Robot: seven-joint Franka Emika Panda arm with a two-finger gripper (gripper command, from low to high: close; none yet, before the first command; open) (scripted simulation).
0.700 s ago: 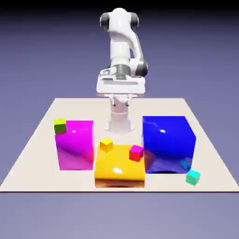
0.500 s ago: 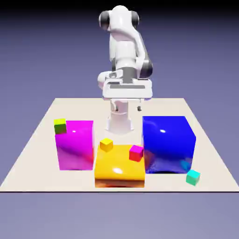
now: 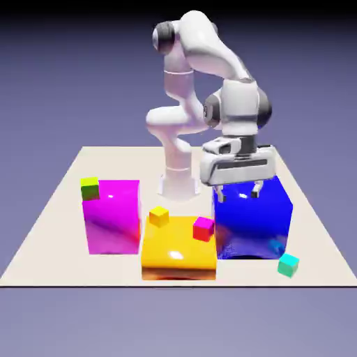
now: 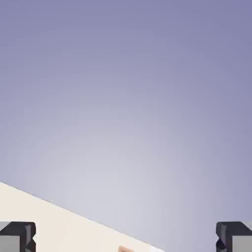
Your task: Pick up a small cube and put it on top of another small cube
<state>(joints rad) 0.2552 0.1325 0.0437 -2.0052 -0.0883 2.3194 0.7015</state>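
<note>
We note the desk carrying a big blue block. Above that block hangs the gripper, jaws spread wide and empty. The tiny pink-magenta cube sits atop the yellow block; the tiny teal cube, plain-faced, rests on the desk beside the blue block's near corner.

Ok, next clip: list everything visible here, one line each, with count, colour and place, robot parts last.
table: one, beige, under everything.
big magenta block: one, exterior view's left.
big yellow block: one, front middle.
big blue block: one, exterior view's right.
tiny lime-green cube: one, on the magenta block's far left corner.
tiny yellow cube: one, on the yellow block.
tiny pink-magenta cube: one, on the yellow block's right side.
tiny teal cube: one, on the table before the blue block.
arm: one, white.
gripper: one, open, empty, above the blue block.
</note>
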